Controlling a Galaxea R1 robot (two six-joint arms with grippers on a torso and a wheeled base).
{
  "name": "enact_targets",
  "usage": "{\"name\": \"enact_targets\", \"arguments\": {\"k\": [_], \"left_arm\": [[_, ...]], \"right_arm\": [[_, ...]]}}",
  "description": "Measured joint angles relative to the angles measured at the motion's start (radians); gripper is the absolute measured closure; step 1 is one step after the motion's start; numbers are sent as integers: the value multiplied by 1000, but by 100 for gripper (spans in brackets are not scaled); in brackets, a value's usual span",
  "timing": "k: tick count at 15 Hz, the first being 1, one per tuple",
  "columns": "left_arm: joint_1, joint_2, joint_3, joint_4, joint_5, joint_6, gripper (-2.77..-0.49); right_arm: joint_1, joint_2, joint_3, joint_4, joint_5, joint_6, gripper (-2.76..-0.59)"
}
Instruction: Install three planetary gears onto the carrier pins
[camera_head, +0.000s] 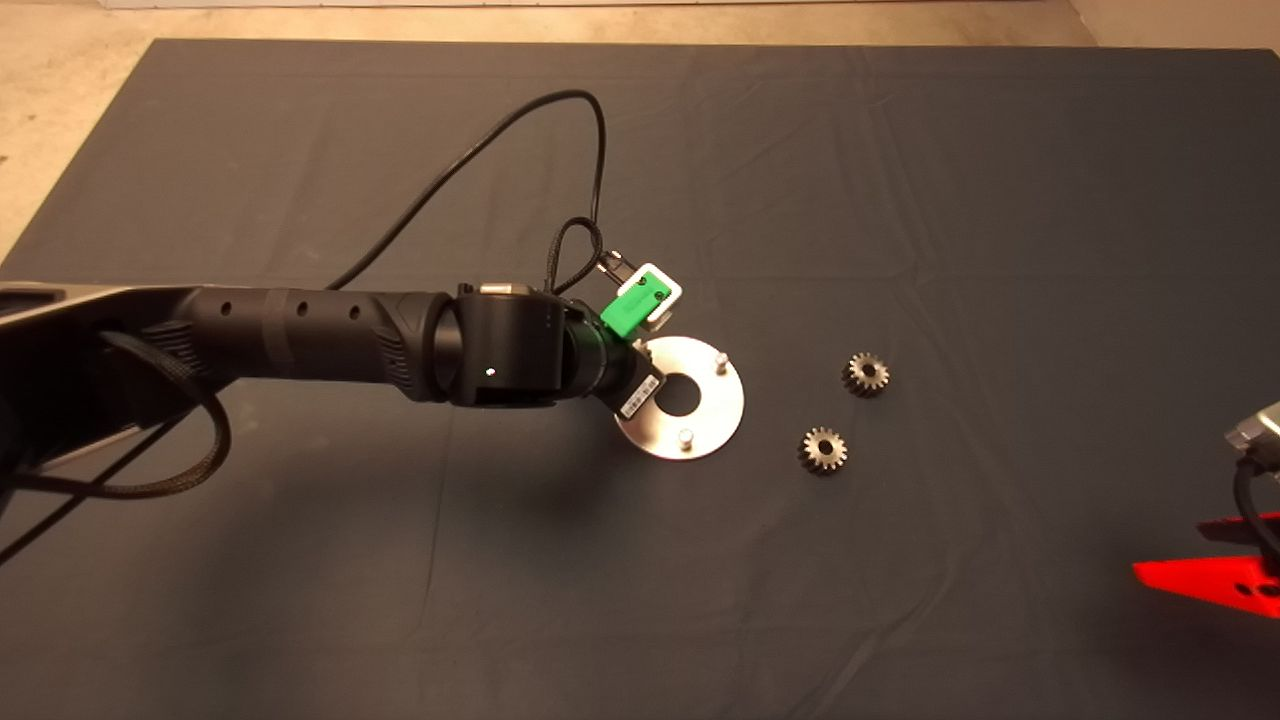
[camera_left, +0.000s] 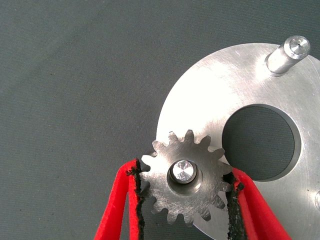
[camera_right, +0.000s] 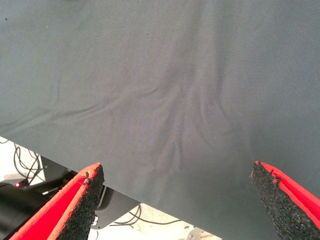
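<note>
On the dark mat near centre, left pincer sits over the silver disc, its red fingers gripping a gear by the teeth. That gear is seated over one pin, whose tip shows through the bore. Two other pins stand bare. Two loose gears lie on the mat right of the disc, apart from it. Right pincer waits at the lower right edge, fingers spread wide, holding nothing.
</note>
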Motion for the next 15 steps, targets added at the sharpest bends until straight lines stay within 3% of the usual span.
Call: {"name": "enact_targets", "arguments": {"k": [10, 15], "left_arm": [[0, 0, 0, 0, -1, 0, -119], [0, -1, 20, 1, 1, 0, -119]], "right_arm": [[0, -1, 0, 0, 0, 0, -221], [0, -2, 0, 0, 0, 0, -221]]}}
